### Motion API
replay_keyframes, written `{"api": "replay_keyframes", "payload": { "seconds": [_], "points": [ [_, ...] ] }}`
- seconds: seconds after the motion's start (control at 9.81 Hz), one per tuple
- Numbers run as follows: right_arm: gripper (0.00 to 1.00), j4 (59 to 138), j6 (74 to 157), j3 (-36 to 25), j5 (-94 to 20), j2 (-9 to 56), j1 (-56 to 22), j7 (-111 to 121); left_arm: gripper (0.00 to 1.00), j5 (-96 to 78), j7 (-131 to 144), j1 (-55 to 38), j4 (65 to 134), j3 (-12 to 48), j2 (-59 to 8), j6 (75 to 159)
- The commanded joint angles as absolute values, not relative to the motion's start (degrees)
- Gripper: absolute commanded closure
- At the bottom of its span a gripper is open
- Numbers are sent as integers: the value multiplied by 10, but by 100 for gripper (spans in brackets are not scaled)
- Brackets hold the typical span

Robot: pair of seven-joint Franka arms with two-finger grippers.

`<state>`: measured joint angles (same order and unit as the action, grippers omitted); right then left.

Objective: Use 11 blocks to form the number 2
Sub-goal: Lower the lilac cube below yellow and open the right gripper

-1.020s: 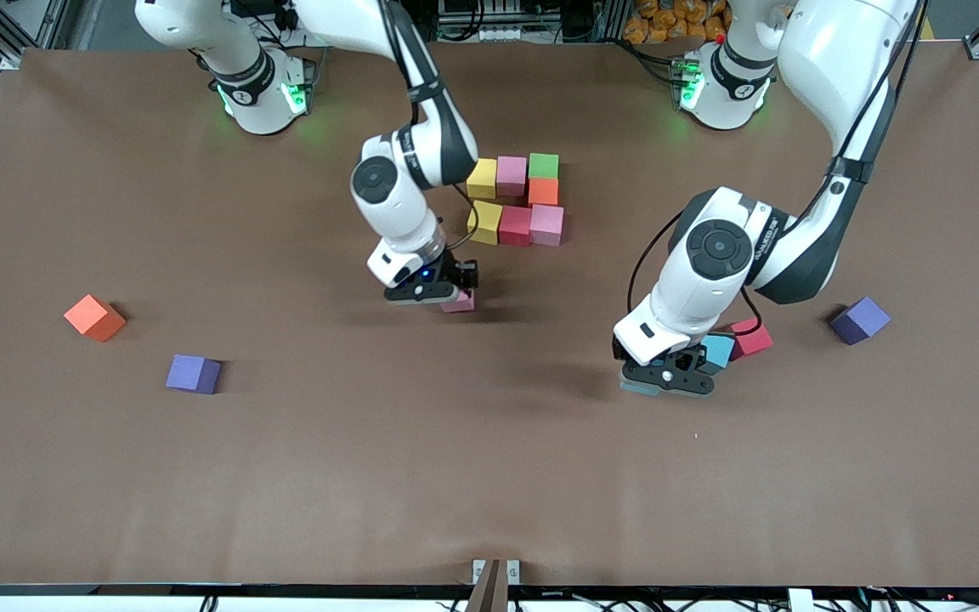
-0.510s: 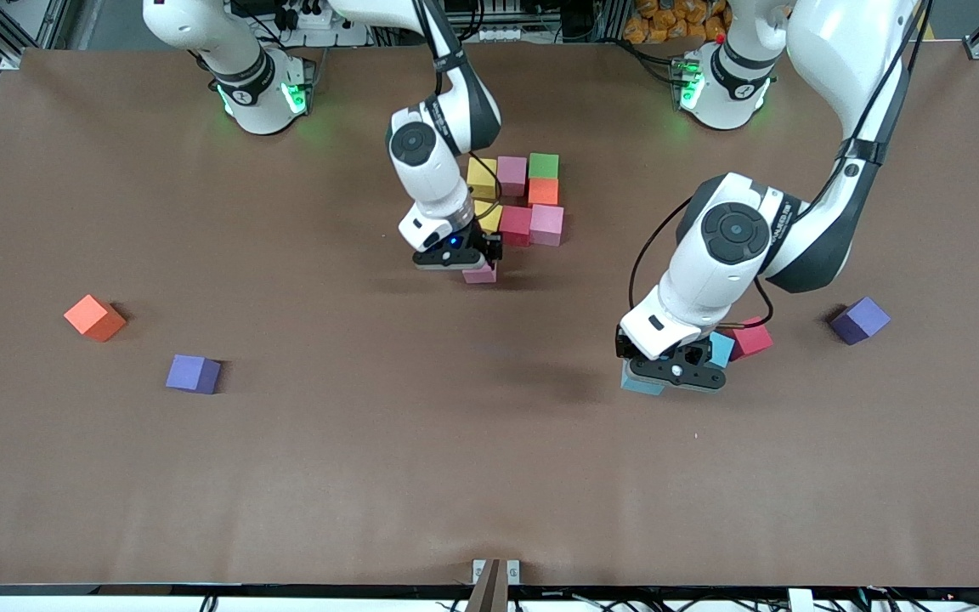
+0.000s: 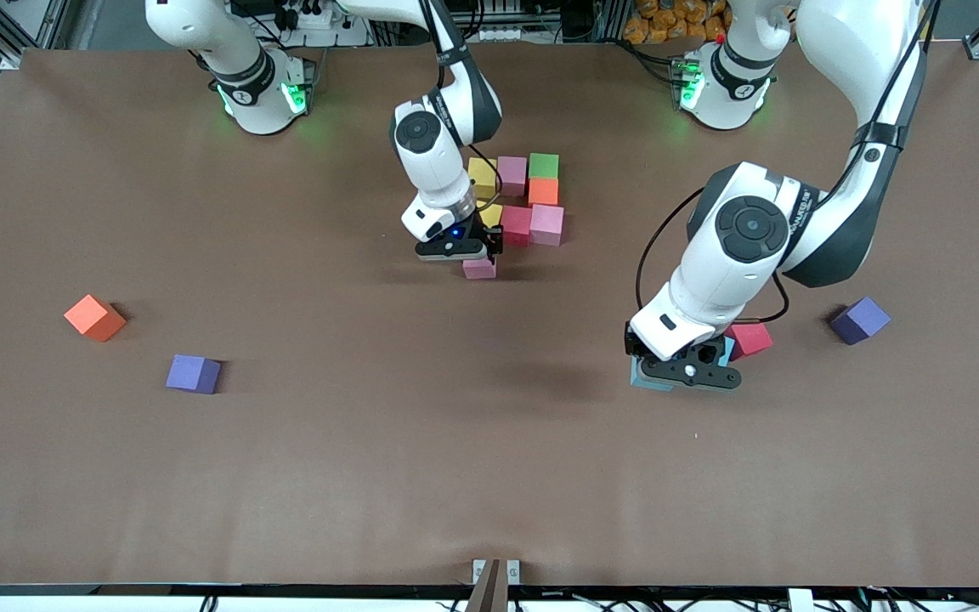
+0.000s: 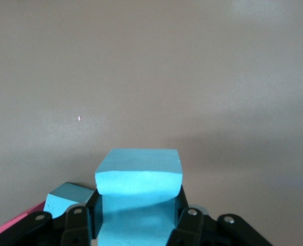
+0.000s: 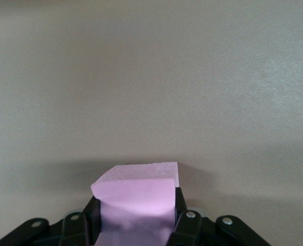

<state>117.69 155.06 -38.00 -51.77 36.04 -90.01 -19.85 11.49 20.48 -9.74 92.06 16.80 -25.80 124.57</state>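
Block cluster (image 3: 523, 200) mid-table, toward the arms' bases; its yellow blocks partly hidden by the right arm. Left gripper (image 3: 687, 374) clamped on a light blue block (image 4: 138, 197), mostly hidden in front view. Right gripper (image 3: 466, 252) clamped on a pink block (image 5: 138, 197), beside the cluster.

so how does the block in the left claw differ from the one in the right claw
The left claw is shut on a light blue block, the right claw on a light pink block. The light blue block is beside a second blue block and a red block toward the left arm's end of the table; the light pink block sits at the near edge of the cluster mid-table. Both are same-sized matte cubes.
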Motion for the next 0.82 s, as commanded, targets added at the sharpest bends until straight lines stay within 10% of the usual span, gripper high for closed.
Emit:
{"api": "replay_keyframes", "payload": {
  "seconds": [0.0, 0.71],
  "points": [
    [90, 1213, 1554, -391, -529, 351, -925, -201, 100, 105, 210, -93, 918, 171, -252, 1228],
    [93, 1215, 1550, -393, -528, 351, -947, -250, 100, 105, 213, -95, 922, 171, -257, 1219]
  ]
}}
